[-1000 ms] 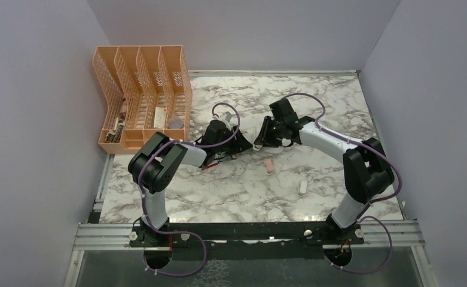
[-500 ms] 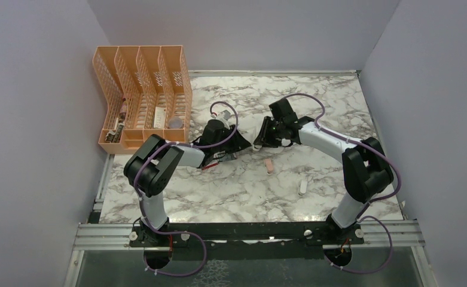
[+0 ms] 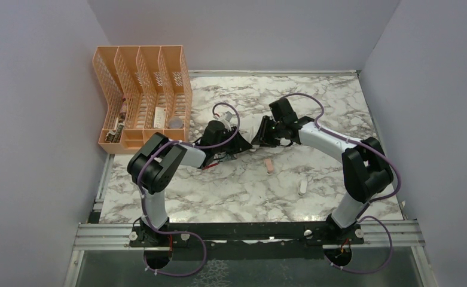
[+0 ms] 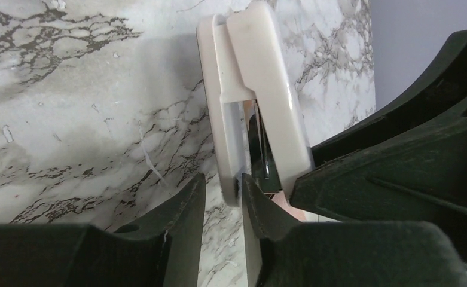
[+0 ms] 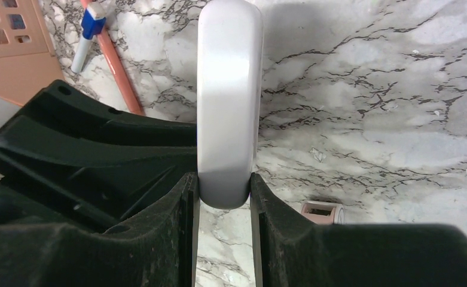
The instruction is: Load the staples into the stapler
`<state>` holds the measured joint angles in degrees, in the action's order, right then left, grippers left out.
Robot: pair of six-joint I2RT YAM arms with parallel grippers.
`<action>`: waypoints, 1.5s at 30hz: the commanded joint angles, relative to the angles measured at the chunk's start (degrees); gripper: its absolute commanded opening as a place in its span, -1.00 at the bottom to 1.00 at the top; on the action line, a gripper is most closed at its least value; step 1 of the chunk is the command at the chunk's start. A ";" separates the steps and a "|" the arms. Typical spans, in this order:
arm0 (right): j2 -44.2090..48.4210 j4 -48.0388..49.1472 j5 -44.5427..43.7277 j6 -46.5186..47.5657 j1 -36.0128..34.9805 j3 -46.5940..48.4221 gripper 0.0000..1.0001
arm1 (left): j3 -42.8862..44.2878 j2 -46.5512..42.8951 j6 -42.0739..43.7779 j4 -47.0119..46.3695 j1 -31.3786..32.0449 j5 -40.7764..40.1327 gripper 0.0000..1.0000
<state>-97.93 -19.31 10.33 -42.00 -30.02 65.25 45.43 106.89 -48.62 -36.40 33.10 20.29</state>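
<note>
The white stapler [image 3: 259,130] is held between both grippers at the table's middle. In the left wrist view the stapler [image 4: 266,89] is hinged slightly open, with silver inner parts showing between its two white halves. My left gripper [image 4: 222,191] is closing round the end of the thin lower half. My right gripper [image 5: 223,191] is shut on the rounded top half of the stapler [image 5: 229,89]. In the top view my left gripper [image 3: 246,143] and right gripper [image 3: 259,139] almost touch. The staples and their red-and-white box do not show clearly.
A short pink block [image 3: 269,165] lies just in front of the grippers and shows in the right wrist view [image 5: 321,212]. A small pale piece [image 3: 303,187] lies nearer the right arm. An orange pen and a white marker with a blue cap [image 5: 108,48] lie by the orange file rack [image 3: 144,98].
The right gripper has shifted slightly and the stapler's white end now shows tilted up between the grippers. Both arms otherwise stay in place.
</note>
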 commanded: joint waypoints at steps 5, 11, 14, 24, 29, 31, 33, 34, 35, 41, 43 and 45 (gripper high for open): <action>-0.33 1.67 2.98 -0.01 -0.30 2.27 -0.62 | 0.66 2.14 0.90 -3.06 -0.10 3.07 -0.68; -0.39 -5.49 -3.62 3.73 0.24 7.66 -0.62 | 0.02 3.30 2.26 -3.06 0.03 2.04 -0.79; -0.52 -10.02 -7.60 5.80 1.53 11.74 -0.62 | -0.23 4.20 2.67 -3.06 0.18 2.18 -0.81; -1.34 -12.62 -16.28 12.24 6.01 19.36 -0.59 | 1.21 6.64 4.15 -3.06 1.68 3.26 -0.84; -5.11 -9.19 -18.43 15.75 6.03 23.42 -0.57 | 1.90 7.77 3.87 -3.06 2.11 4.69 -0.84; -7.17 -7.62 -18.28 17.30 6.01 24.97 -0.56 | 1.90 8.02 3.69 -2.97 2.14 4.92 -0.84; -9.07 -5.43 -17.02 19.10 6.00 25.59 -0.55 | 1.94 8.41 3.53 -3.03 2.14 4.96 -0.84; -9.94 -4.53 -16.15 19.91 5.99 25.58 -0.54 | 1.99 8.56 3.39 -3.06 2.14 5.08 -0.84; -10.67 -3.70 -15.29 20.75 6.01 25.39 -0.55 | 2.03 8.75 3.36 -3.05 2.14 5.18 -0.83; -13.05 -0.56 -13.90 23.58 6.02 22.59 -0.54 | 1.86 9.70 3.32 -2.97 2.14 5.11 -0.84; -13.55 -1.08 -12.93 23.92 5.94 22.50 -0.54 | 1.86 9.99 3.08 -2.97 2.14 5.04 -0.84; -13.60 -1.43 -11.51 23.95 5.94 22.00 -0.52 | 1.77 10.15 2.59 -2.97 2.12 4.58 -0.84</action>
<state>-110.00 -23.24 -2.83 -21.04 -24.29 88.44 47.55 114.56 -47.64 -41.76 34.61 23.05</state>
